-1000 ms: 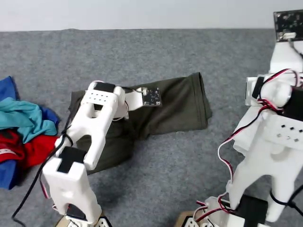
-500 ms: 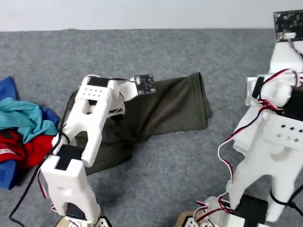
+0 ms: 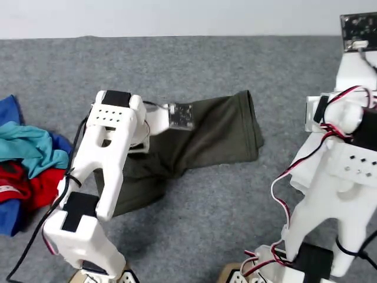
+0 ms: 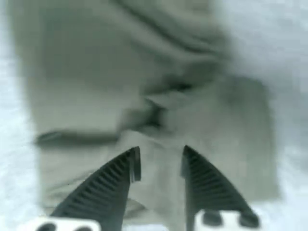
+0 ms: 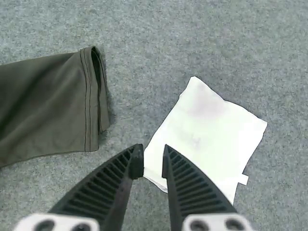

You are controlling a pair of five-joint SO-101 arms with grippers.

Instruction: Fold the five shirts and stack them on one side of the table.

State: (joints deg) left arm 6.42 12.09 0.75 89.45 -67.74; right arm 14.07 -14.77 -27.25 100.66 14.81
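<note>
Grey carpeted table [image 3: 206,59] carries a rumpled olive-green cotton shirt [image 3: 218,132] spread near its middle. Left gripper [image 4: 159,161] hangs just above that shirt's creased cloth, jaws parted and clasping nothing. Right gripper [image 5: 151,161] sits near the table's right edge above a corner of a folded white shirt [image 5: 207,134], jaws a narrow gap apart, empty. A heap of blue, teal and red shirts [image 3: 26,159] lies at the left edge

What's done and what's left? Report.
Done: one white shirt lies folded by the right gripper. In hand: the left gripper hangs open over the rumpled olive shirt. Left: the blue, teal and red shirts, heaped unfolded, plus stacking.
</note>
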